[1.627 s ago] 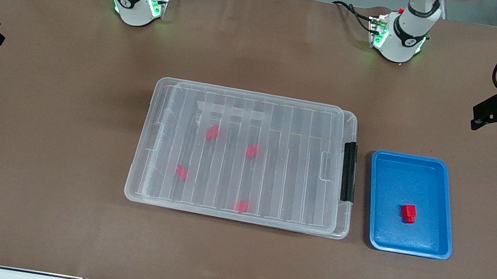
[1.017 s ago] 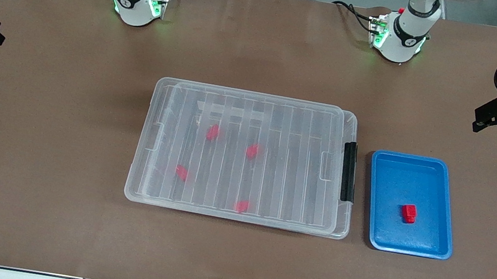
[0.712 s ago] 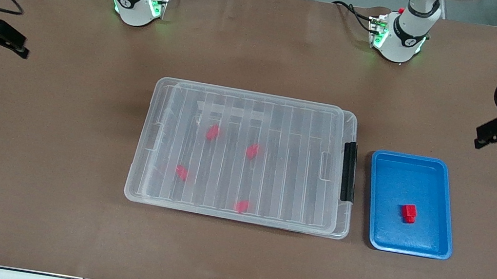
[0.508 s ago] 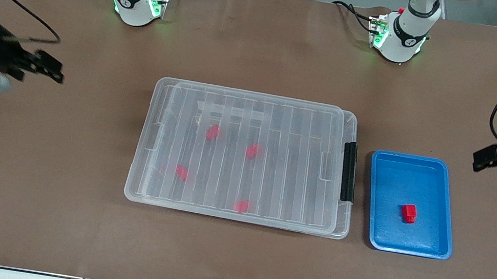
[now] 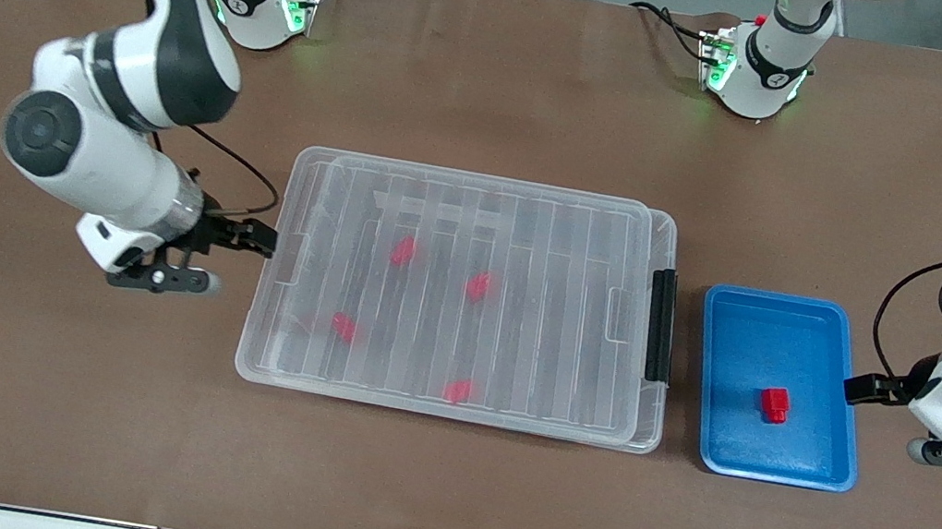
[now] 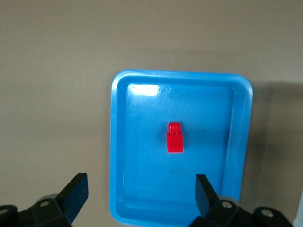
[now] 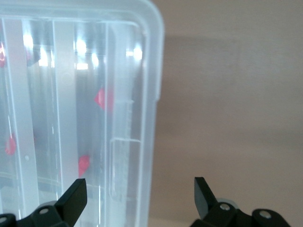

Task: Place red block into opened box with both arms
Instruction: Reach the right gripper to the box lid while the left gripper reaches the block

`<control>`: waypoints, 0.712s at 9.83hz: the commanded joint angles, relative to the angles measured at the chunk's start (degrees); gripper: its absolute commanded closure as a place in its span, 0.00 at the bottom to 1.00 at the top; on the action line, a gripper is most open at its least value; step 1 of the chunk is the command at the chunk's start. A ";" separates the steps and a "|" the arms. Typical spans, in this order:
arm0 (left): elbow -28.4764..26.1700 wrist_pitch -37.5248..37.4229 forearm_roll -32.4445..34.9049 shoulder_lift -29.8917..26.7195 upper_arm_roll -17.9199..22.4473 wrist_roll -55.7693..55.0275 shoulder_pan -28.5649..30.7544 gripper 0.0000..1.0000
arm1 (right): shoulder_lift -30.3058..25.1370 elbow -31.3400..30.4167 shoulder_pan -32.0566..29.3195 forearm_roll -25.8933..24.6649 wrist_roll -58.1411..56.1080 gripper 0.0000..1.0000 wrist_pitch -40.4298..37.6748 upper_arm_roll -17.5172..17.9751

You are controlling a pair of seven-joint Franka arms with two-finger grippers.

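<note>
Both arms have swung in from the desk's ends, the right end effector (image 5: 246, 237) wide at the lidded box (image 5: 462, 296), the left end effector (image 5: 861, 390) wide beside the tray (image 5: 849, 396) holding the block (image 5: 775, 404), suggesting opening comes first.

I am scanning all three views and finding no text, label, brand, number or sign that I can read. I am seeing small dark marks on the white collars of both arm bases (image 5: 260, 0) near the green lights, but they are too small for me to make out.
</note>
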 commanded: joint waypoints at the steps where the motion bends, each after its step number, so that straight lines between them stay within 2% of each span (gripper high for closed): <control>1: -0.83 3.46 0.93 3.91 -0.12 -3.02 -0.49 0.00 | 2.27 -0.27 0.14 -2.70 0.90 0.00 0.85 0.43; 5: -1.09 8.30 0.93 10.51 -0.12 -5.24 -0.93 0.00 | 4.04 -3.08 1.19 -4.55 0.99 0.00 4.80 0.35; 7: -4.32 12.06 0.93 12.37 -0.30 -5.67 -1.02 0.00 | 4.13 -3.62 1.20 -5.79 0.99 0.00 6.73 0.44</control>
